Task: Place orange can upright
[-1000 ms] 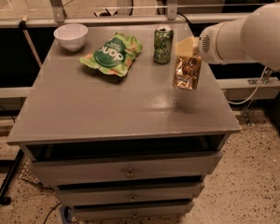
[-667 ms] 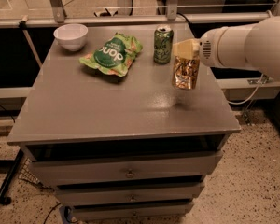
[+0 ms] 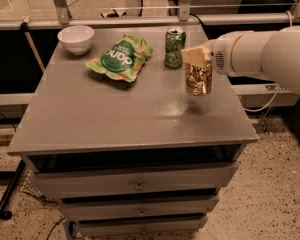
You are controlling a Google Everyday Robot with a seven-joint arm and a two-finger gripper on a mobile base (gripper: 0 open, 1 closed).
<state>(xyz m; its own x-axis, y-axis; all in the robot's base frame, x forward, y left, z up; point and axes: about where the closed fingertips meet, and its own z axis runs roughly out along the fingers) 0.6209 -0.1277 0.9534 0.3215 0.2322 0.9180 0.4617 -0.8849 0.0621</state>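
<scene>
The orange can (image 3: 198, 79) is orange-gold with a brown and pale print. It hangs upright a little above the right side of the grey tabletop (image 3: 115, 114). My gripper (image 3: 196, 57) comes in from the right on a white arm and is shut on the can's top end. The can's shadow lies on the tabletop just below and left of it.
A green can (image 3: 174, 47) stands upright at the back, just behind and left of the held can. A green snack bag (image 3: 121, 57) lies at the back middle. A white bowl (image 3: 76, 38) sits at the back left corner. Drawers are below the tabletop.
The arm has barely moved. The can stays upright in the gripper above the right side of the tabletop.
</scene>
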